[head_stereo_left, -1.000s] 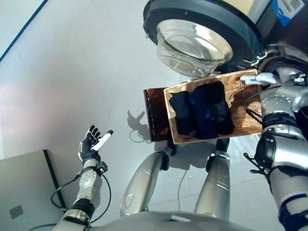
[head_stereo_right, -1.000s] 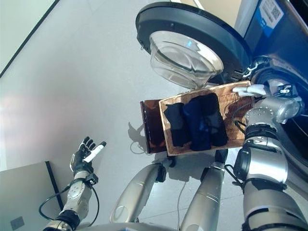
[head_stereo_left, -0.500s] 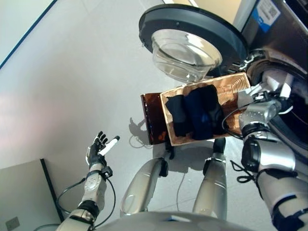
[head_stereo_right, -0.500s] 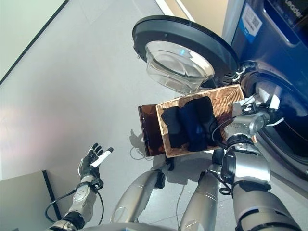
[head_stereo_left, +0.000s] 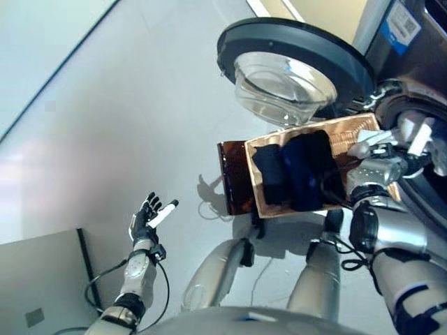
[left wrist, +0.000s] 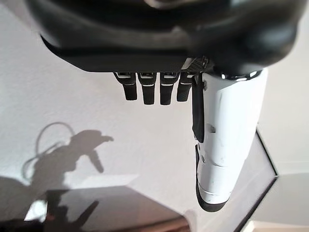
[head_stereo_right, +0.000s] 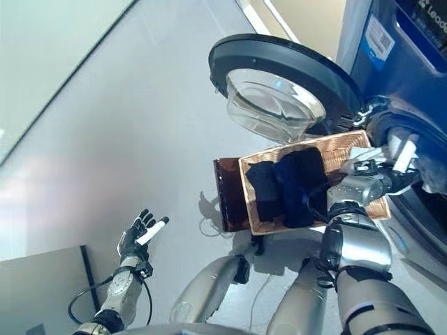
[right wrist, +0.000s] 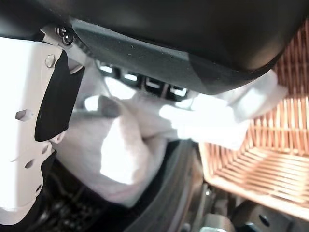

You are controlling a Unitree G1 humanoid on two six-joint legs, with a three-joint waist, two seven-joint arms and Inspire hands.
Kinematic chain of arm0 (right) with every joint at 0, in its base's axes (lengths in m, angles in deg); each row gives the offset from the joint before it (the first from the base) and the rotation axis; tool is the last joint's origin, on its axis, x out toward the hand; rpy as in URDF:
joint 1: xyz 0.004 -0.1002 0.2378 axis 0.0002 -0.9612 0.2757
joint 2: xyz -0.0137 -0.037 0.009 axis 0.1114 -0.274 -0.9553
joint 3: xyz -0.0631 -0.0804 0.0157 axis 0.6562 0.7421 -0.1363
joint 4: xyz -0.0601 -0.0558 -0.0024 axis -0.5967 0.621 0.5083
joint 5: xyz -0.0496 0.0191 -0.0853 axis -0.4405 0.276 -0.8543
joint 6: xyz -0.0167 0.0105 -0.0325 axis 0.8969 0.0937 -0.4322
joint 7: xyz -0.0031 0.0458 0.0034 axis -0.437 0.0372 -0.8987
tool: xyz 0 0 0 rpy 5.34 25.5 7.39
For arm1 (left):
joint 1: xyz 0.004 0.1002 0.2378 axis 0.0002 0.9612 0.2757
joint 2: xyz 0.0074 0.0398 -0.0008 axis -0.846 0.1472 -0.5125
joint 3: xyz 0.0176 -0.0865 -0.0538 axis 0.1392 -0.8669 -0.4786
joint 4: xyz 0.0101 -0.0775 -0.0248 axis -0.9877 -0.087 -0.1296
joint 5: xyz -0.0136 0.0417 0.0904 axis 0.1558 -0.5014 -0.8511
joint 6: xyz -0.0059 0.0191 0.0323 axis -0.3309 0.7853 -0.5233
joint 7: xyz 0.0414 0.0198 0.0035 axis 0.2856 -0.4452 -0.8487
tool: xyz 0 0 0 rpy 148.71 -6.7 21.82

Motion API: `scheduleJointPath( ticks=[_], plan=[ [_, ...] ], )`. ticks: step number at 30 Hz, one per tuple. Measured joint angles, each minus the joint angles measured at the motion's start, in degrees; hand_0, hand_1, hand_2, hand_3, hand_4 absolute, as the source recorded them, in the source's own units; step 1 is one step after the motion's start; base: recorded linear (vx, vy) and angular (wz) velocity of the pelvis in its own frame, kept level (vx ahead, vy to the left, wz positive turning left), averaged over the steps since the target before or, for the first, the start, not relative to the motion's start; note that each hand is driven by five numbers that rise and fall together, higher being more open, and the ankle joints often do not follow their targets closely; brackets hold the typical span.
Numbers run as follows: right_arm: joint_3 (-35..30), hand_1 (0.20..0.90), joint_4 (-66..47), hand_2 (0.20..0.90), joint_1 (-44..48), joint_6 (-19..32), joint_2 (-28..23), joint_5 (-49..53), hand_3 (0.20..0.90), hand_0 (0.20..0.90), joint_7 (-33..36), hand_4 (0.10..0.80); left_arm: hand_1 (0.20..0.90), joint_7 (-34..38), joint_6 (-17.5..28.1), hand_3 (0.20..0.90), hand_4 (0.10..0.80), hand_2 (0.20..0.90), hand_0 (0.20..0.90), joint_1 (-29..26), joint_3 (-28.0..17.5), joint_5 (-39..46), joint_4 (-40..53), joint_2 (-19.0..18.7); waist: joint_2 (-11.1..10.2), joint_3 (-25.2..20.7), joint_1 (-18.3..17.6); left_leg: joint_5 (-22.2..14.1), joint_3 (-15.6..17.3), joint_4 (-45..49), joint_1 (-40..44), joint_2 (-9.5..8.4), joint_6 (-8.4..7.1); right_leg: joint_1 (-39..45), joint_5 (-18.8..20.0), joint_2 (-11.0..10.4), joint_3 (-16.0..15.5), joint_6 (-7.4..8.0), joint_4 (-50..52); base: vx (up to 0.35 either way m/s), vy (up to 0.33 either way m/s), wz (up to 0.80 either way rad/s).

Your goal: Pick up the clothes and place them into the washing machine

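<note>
A pale grey floor (head_stereo_left: 140,118) is spreading under everything. At seven o'clock the left hand (head_stereo_left: 145,222) is hanging empty, fingers straight. Toward three o'clock the right hand (right wrist: 145,72) is open over a white garment (right wrist: 120,145) at the washing machine (head_stereo_right: 412,105) opening, just beside the wicker basket (head_stereo_left: 353,136) holding dark clothes (head_stereo_left: 297,171). Beyond, the round door (head_stereo_left: 293,59) is standing open.

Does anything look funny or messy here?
Nothing looks wrong. The dark clothes lie neatly in the basket, none on the floor. The right hand is open over a white cloth at the washing machine's open mouth. The left hand hangs open.
</note>
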Motion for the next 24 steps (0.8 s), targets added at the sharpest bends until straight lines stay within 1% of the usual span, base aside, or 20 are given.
scheduleJointPath(
  ticks=[1,2,4,5,6,7,8,13,17,20,22,24],
  plan=[
    [0.4,0.9,-0.8,0.9,0.9,0.3,-2.0,0.0,0.9,0.9,1.6,0.8,0.9,0.0,0.0,0.9,0.8,0.9,0.9,0.1,0.1,-0.5,0.2,0.0,0.8,-0.6,0.9,0.3,0.0,-0.4,-0.5,-0.38,0.09,-1.1,-0.1,-0.3,0.1,0.22,0.7,0.004,0.08,0.09],
    [0.5,0.9,-2.4,0.9,1.3,0.6,-2.9,-0.1,0.9,0.9,2.4,0.8,0.9,0.1,0.0,0.9,0.8,0.9,0.9,0.6,0.0,-0.5,0.8,0.0,1.4,-1.1,1.1,0.5,0.0,-0.4,-1.2,-0.7,0.19,-2.1,-0.2,-0.6,0.3,0.33,1.2,0.006,0.081,0.09],
    [0.2,0.9,-5.2,0.9,3.9,0.7,-6.7,0.1,0.9,0.9,4.6,0.8,0.9,-0.1,0.1,0.9,0.8,0.9,0.9,1.1,0.1,-0.9,1.8,0.0,3.1,-1.3,2.0,1.5,0.1,-1.6,-1.6,-1.4,0.64,-3.3,-0.2,-1.2,0.8,0.69,1.5,0.041,0.094,0.07],
    [0.9,0.9,-9.8,0.9,4.2,1.5,-7.9,0.1,0.9,0.9,5.6,0.8,0.9,0.0,0.4,0.9,0.8,0.9,0.9,1.8,0.0,-0.9,2.7,-0.4,3.3,-1.4,2.4,1.5,0.4,-1.8,-2.3,-1.92,0.61,-4.9,-0.4,-1.6,1.6,0.87,2.4,0.056,0.069,-0.01],
    [1.8,0.9,-12.0,0.9,4.5,2.2,-8.3,-0.3,0.9,0.9,5.8,0.8,0.9,0.1,0.5,0.9,0.8,0.9,0.9,2.1,0.0,-0.9,2.7,-0.4,3.6,-1.5,2.4,1.7,0.7,-2.1,-2.8,-2.05,0.86,-5.8,-0.3,-1.7,1.9,0.93,2.6,0.0,0.0,0.0],
    [3.1,0.9,-13.3,0.9,5.1,2.8,-9.4,-1.5,0.9,0.9,5.7,0.8,0.9,0.2,0.4,0.9,0.8,0.9,0.9,2.0,0.1,-0.8,2.6,-0.4,4.1,-1.3,2.4,2.3,1.1,-2.3,-3.0,-2.19,1.39,-6.1,-0.2,-1.8,2.0,1.16,2.5,0.043,0.043,0.02],
    [4.2,0.9,-13.7,0.9,5.2,3.2,-9.9,-2.0,0.9,0.9,5.5,0.8,0.9,0.3,0.4,0.9,0.8,0.9,0.9,1.9,0.1,-0.8,2.5,-0.4,4.2,-1.3,2.4,2.3,1.1,-2.3,-3.0,-2.25,1.39,-6.1,-0.1,-1.8,2.1,1.22,2.6,0.06,0.051,0.03],
    [4.8,0.9,-13.2,0.9,6.9,3.1,-7.7,-1.7,0.9,0.9,3.7,0.8,0.9,0.3,0.4,0.9,0.8,0.9,0.9,0.5,0.3,-0.8,2.2,-0.3,3.6,-0.9,2.1,2.3,1.7,-2.3,-2.7,-1.95,1.37,-5.9,0.2,-1.4,2.7,1.61,1.9,0.038,0.026,-0.09],
    [5.2,0.9,-9.0,0.9,6.5,2.8,-3.9,-0.8,0.9,0.9,-1.3,0.8,0.9,0.0,0.6,0.9,0.8,0.9,0.9,-0.5,0.3,-0.7,2.2,-0.2,2.8,-0.1,0.7,2.3,1.8,-2.6,-1.2,-1.62,1.29,-4.9,0.0,-1.0,2.9,1.4,2.3,0.011,-0.012,-0.08],
    [5.6,0.9,-4.3,0.9,3.6,1.1,-1.5,-1.3,0.9,0.9,-4.0,0.8,0.9,-0.1,0.9,0.9,0.8,0.9,0.9,-0.9,0.3,-0.7,2.2,0.0,1.1,0.5,-0.2,2.1,1.7,-2.5,0.6,-1.32,0.99,-3.2,-0.2,-0.7,2.9,0.97,2.2,-0.004,-0.024,-0.06],
    [5.4,0.9,-3.7,0.9,1.8,0.5,0.9,-1.2,0.9,0.9,-4.1,0.8,0.9,-0.3,1.0,0.9,0.8,0.9,0.9,-0.9,0.4,-0.7,1.9,0.3,0.3,0.7,-0.9,2.0,1.5,-2.5,1.1,-1.02,0.86,-2.3,-0.2,-0.5,2.4,0.93,1.8,-0.007,-0.035,-0.01],
    [5.2,0.9,-2.8,0.9,0.0,0.7,2.1,-1.2,0.9,0.9,-5.3,0.8,0.9,-0.6,1.0,0.9,0.8,0.9,0.9,-0.9,0.5,-0.8,1.9,1.1,0.2,0.8,-0.9,1.9,0.9,-2.4,1.1,-0.83,0.48,-1.7,-0.2,-0.5,1.5,0.83,1.7,0.001,-0.026,0.1]
  ],
)
